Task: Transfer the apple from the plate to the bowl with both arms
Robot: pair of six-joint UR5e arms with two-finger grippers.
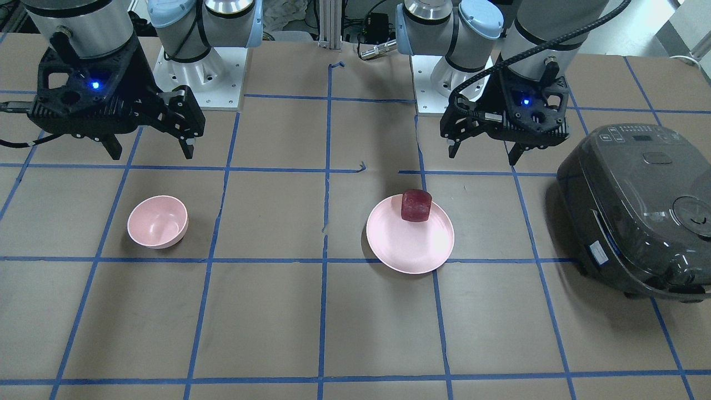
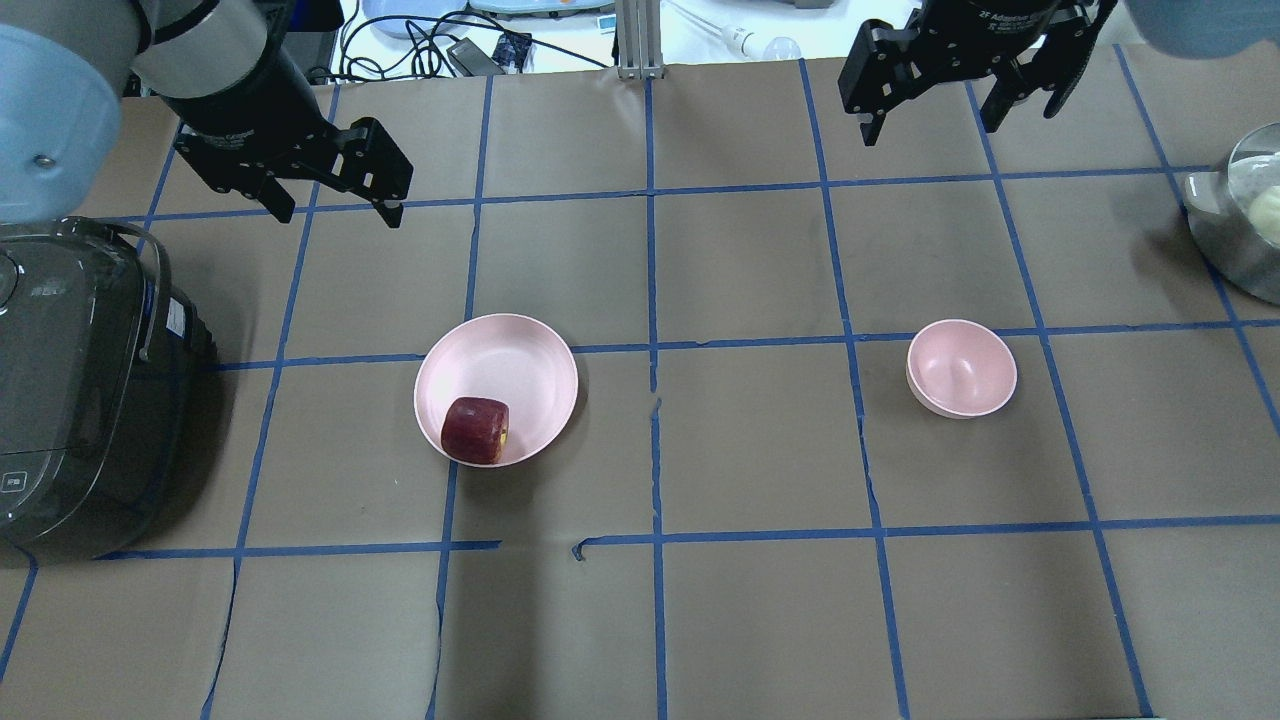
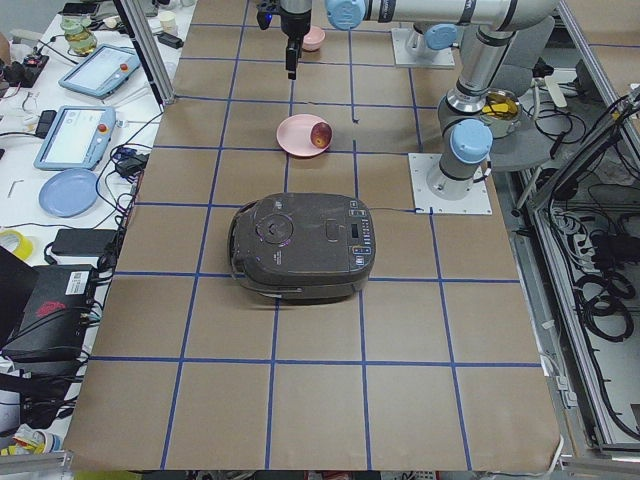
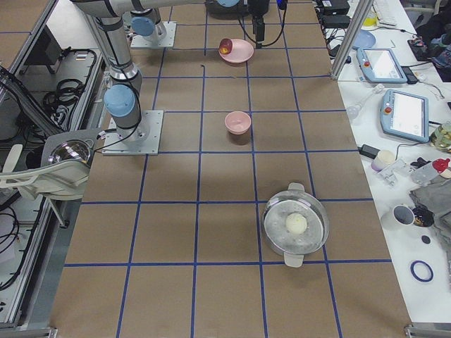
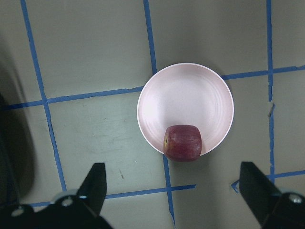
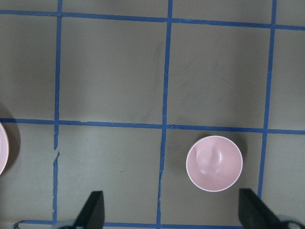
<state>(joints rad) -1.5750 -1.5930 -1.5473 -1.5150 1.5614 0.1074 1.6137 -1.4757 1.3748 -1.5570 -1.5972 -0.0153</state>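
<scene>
The dark red apple (image 2: 476, 430) lies on the near edge of the wide pink plate (image 2: 520, 360); both also show in the front view, apple (image 1: 416, 205) and plate (image 1: 411, 244), and in the left wrist view, apple (image 5: 183, 142) and plate (image 5: 186, 102). The small pink bowl (image 2: 961, 367) stands empty to the right, also in the front view (image 1: 158, 221) and right wrist view (image 6: 214, 163). My left gripper (image 2: 335, 208) is open and empty, high above the table beyond the plate. My right gripper (image 2: 932, 125) is open and empty, high beyond the bowl.
A dark rice cooker (image 2: 80, 390) sits at the table's left end, next to the plate. A steel pot (image 2: 1245, 225) with a pale round item stands at the right edge. Blue tape lines grid the brown table.
</scene>
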